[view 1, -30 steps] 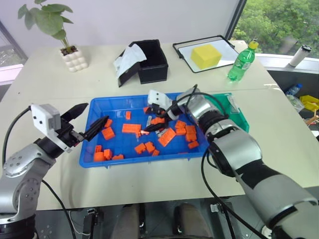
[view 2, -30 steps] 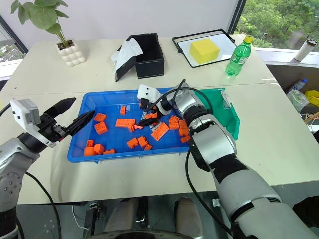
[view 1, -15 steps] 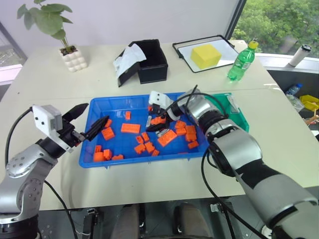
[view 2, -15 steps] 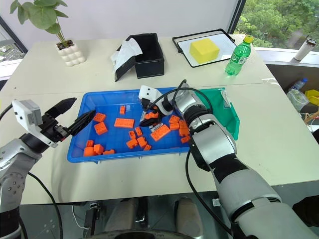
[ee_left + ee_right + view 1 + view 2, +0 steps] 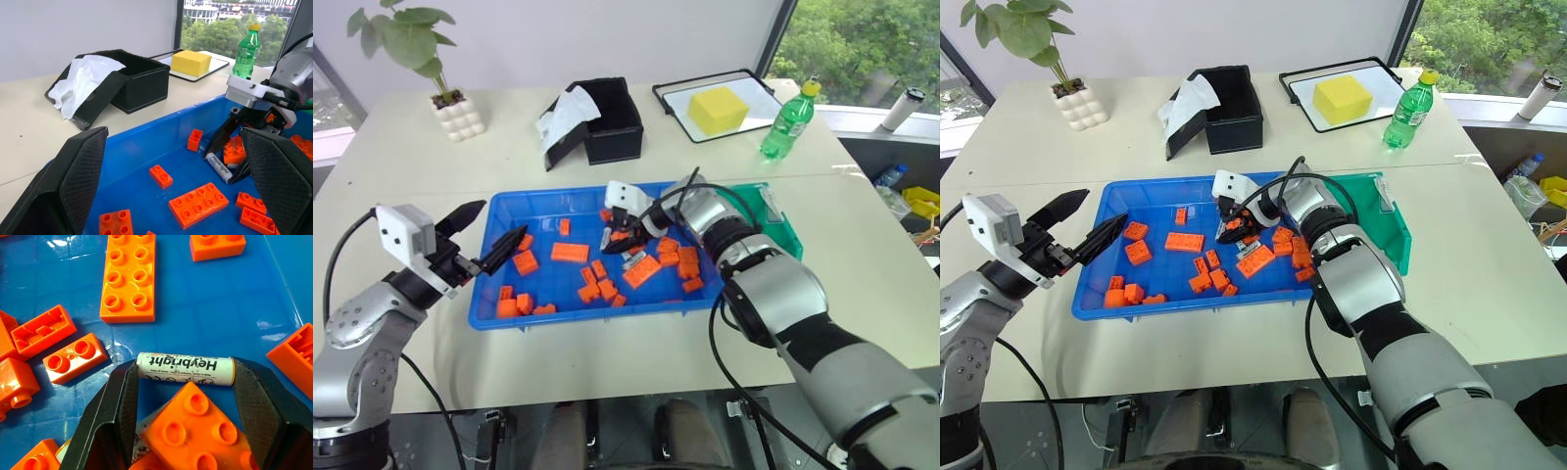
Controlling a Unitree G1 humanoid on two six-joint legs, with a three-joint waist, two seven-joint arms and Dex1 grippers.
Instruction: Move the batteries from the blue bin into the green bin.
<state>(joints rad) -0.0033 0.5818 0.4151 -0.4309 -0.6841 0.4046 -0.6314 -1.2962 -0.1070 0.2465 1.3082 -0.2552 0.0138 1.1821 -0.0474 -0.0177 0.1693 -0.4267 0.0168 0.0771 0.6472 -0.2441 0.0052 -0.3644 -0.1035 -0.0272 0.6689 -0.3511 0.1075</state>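
Beige table by a window: a robot's right gripper (image 5: pixel 185 396) closes end-to-end on a battery (image 5: pixel 185 370) in a blue bin (image 5: pixel 543 203).

The blue bin sits mid-table, scattered with orange toy blocks (image 5: pixel 571 252). The green bin (image 5: pixel 781 232) touches its side at three o'clock. In the right wrist view the fingertips (image 5: pixel 120 396) meet both end caps of the white-labelled battery, partly closed, with an orange block (image 5: pixel 195 423) wedged between the fingers just beside it. The left gripper (image 5: pixel 489 240) hovers wide open and empty over the bin's nine o'clock edge. Judged risk: gripped by its smooth ends, the battery may pop out or swivel on lifting, and the wedged block may ride up too.
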